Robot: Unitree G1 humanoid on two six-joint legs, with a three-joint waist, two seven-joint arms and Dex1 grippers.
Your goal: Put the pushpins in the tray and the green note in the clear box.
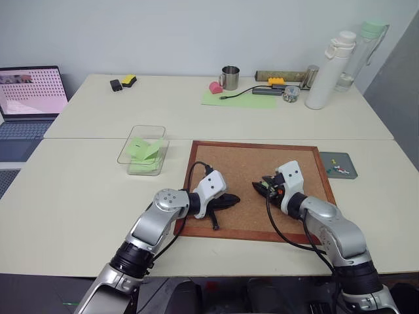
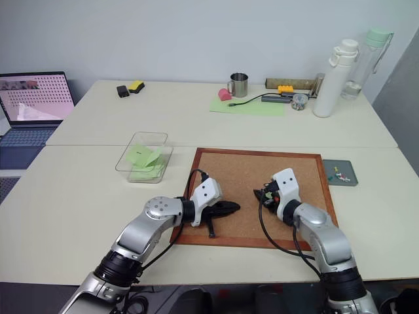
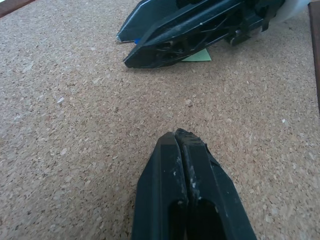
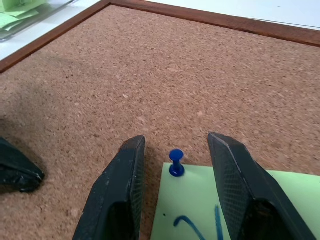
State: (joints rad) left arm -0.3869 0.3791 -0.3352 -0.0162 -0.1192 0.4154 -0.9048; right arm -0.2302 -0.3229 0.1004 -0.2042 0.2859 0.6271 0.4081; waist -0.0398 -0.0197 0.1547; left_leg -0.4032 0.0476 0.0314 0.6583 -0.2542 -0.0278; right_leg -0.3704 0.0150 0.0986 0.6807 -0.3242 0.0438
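My R gripper (image 4: 172, 192) is part-spread, fingers either side of a blue pushpin (image 4: 175, 163) stuck in the green note (image 4: 235, 205), not touching. L gripper (image 3: 182, 145) pressed together, empty, over the corkboard (image 4: 150, 75).

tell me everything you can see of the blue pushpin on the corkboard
The blue pushpin is a small plastic pin with a rounded head, narrow waist and wider base. It stands stuck through the corner of the green note, pinning it to the corkboard. It sits between the open fingers of the right gripper, which flank it without touching it.
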